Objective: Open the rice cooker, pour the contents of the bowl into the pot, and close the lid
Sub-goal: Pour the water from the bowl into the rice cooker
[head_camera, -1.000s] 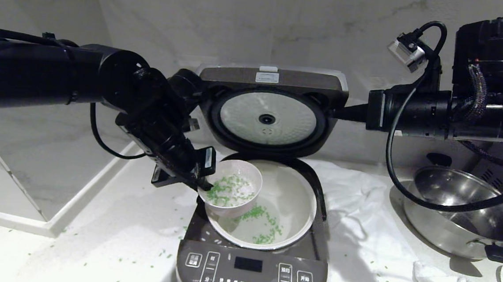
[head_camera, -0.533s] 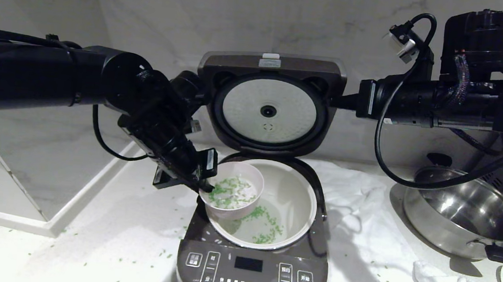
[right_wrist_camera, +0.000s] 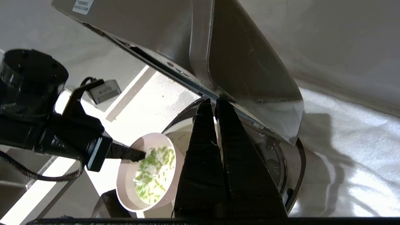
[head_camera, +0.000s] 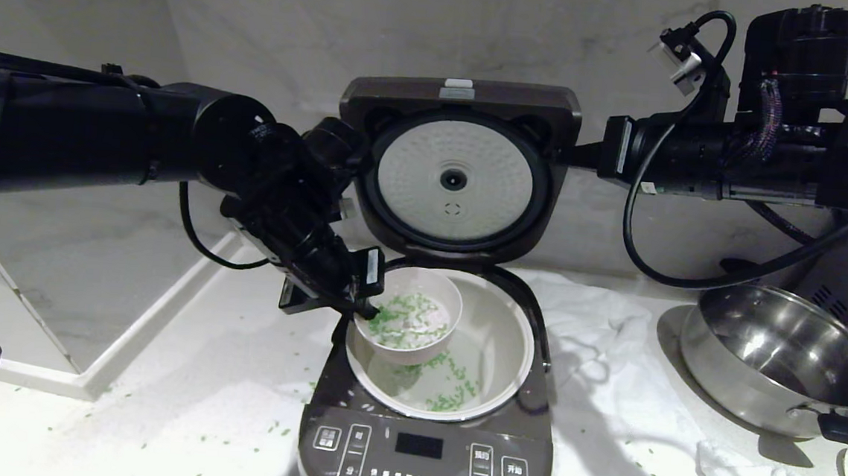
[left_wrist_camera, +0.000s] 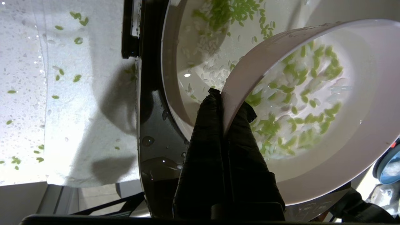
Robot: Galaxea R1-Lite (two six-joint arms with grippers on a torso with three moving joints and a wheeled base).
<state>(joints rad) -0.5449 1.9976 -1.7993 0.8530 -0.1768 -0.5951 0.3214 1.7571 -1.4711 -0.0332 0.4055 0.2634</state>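
The left hand (head_camera: pixel 359 304) clamped the bowl's (head_camera: pixel 411 319) rim above the pot (head_camera: pixel 495 347) — right hand (right_wrist_camera: pixel 214 101), fingers together, at the lid's right edge.

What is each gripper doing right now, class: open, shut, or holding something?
Left gripper: shut on the rim of the pink bowl.
Right gripper: shut, holding nothing, beside the raised lid.

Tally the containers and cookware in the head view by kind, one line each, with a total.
Rice cooker, with its pot inside: 1
Pink bowl, held over the pot by the left gripper: 1
Steel pan: 1
Total: 3
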